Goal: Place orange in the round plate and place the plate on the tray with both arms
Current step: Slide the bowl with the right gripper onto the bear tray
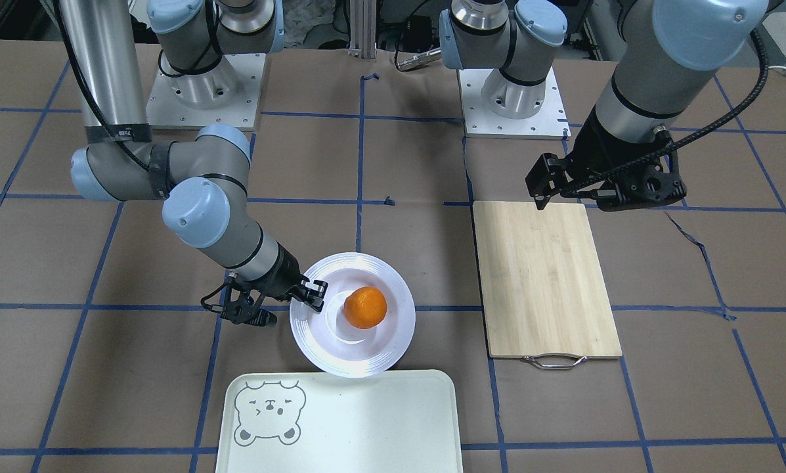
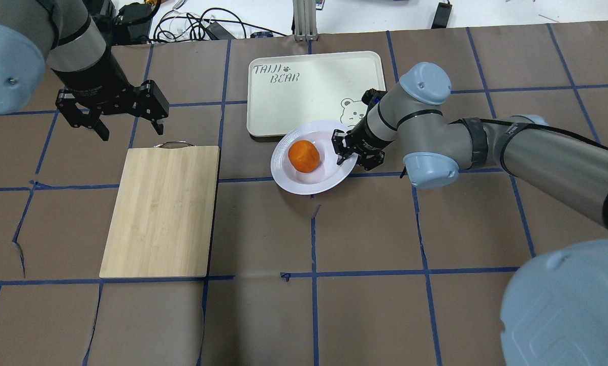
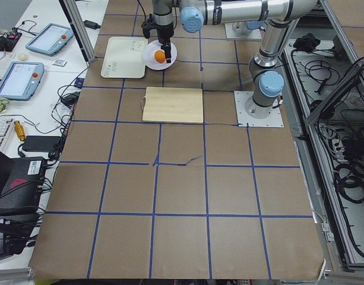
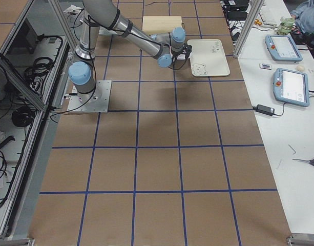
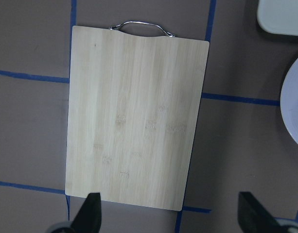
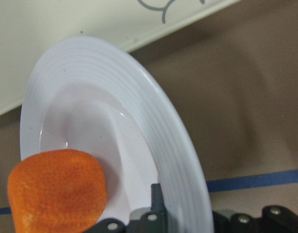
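The orange (image 1: 365, 307) (image 2: 304, 155) (image 6: 56, 189) lies in the sunken centre of the white round plate (image 1: 366, 358) (image 2: 304, 187) (image 6: 163, 136). My right gripper (image 1: 314, 294) (image 2: 345, 150) (image 6: 163, 213) is shut on the plate's rim, on the side toward the right arm. The plate looks slightly raised, and its edge overlaps the near edge of the cream tray (image 1: 366, 420) (image 2: 314, 86) (image 6: 66, 39), beside the bear face. My left gripper (image 1: 573, 194) (image 2: 130, 127) (image 5: 170, 213) hangs open and holds nothing, above the cutting board, far from the plate.
A light wooden cutting board (image 1: 544, 276) (image 2: 161, 208) (image 5: 134, 116) with a metal handle lies on the left arm's side of the plate. Brown paper with blue tape lines covers the table. Tablets and cables sit on benches past the table's far edge.
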`<act>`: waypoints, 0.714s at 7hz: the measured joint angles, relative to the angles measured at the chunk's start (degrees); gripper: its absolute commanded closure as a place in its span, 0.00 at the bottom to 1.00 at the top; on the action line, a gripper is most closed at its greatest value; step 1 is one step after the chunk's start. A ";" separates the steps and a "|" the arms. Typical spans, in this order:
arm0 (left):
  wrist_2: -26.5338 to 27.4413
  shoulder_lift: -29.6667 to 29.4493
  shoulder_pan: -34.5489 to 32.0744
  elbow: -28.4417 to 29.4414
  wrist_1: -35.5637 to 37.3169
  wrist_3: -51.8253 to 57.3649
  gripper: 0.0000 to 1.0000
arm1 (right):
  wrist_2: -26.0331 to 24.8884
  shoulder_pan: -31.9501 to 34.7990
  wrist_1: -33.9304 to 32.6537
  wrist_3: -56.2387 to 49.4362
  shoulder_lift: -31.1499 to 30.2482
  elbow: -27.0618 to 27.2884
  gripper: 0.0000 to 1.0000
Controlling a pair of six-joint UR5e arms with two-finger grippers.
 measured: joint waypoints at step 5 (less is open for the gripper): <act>-0.06 0.00 0.00 -0.07 0.17 0.00 0.00 | 5.56 -2.33 -0.26 0.10 2.97 -10.99 1.00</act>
